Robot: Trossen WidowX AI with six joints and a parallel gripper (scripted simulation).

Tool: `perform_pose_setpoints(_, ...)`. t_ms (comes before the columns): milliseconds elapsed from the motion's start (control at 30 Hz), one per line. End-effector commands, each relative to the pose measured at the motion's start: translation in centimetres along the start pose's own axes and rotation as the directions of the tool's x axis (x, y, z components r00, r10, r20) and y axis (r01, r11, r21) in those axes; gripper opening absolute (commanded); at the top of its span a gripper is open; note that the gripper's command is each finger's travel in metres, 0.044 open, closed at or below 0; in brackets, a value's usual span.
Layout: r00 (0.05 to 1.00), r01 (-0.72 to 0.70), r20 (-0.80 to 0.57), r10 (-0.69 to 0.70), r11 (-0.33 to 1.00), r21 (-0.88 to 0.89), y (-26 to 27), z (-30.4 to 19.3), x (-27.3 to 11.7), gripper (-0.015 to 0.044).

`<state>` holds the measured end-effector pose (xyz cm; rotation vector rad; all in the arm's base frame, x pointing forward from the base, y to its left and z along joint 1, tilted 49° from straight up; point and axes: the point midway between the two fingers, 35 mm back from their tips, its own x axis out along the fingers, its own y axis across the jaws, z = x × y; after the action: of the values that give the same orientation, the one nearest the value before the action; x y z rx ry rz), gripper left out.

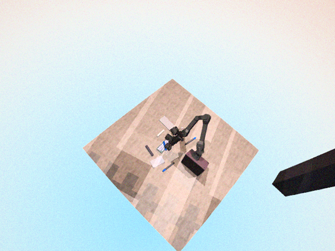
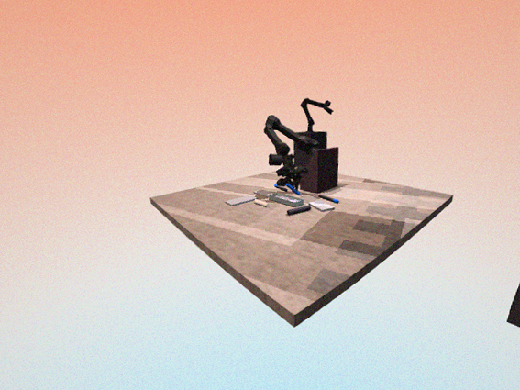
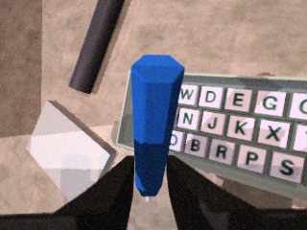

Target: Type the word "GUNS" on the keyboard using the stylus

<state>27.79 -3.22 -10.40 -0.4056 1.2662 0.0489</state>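
Has the gripper (image 1: pixel 168 146) (image 2: pixel 294 183) (image 3: pixel 150 162) nearly shut, with the blue stylus (image 1: pixel 164 145) (image 2: pixel 293 189) (image 3: pixel 156 107) clamped between the fingers. Points the stylus's broad end toward twelve o'clock in the wrist view, its small pale nib toward six. Cannot tell whether the nib touches anything.

Shows the keyboard (image 1: pixel 161 147) (image 2: pixel 287 199) (image 3: pixel 240 126) at three o'clock in the wrist view, left edge partly behind the stylus, G in the upper row, N in the middle, S in the lower.

Around the keyboard, in the top view: at twelve, a cream stick (image 1: pixel 160 133) (image 2: pixel 261 202), then, farther off, a pale flat slab (image 1: pixel 166 122) (image 2: pixel 240 200); between two and three, a blue-tipped dark pen (image 1: pixel 190 141); at five, another blue-tipped pen (image 1: pixel 168 166) (image 2: pixel 329 199); between six and seven, a white pad (image 1: pixel 156 161) (image 2: pixel 321 205) (image 3: pixel 69 149); between eight and nine, a dark cylinder (image 1: pixel 149 150) (image 2: pixel 298 210) (image 3: pixel 98 48).
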Motion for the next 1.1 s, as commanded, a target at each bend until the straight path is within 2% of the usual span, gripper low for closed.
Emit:
perform_pose_setpoints(0, 0.993, 0.010, 0.120, 0.005, 0.992, -0.126, -0.2, 1.0, -0.8, 0.0000)
perform_pose_setpoints(233, 0.952, 0.106, 0.306, -0.007, 0.945, -0.308, -0.8, 2.8, -2.5, 0.0000)
perform_pose_setpoints(533, 0.852, 0.328, 0.522, -0.035, 0.814, -0.480, -1.6, 4.7, -5.7, 0.0000)
perform_pose_setpoints(833, 0.843, 0.347, 0.537, -0.037, 0.800, -0.489, -1.7, 4.8, -6.0, 0.0000)
perform_pose_setpoints(1067, 0.843, 0.346, 0.536, -0.037, 0.800, -0.490, -2.6, 4.3, -4.7, 0.0000)
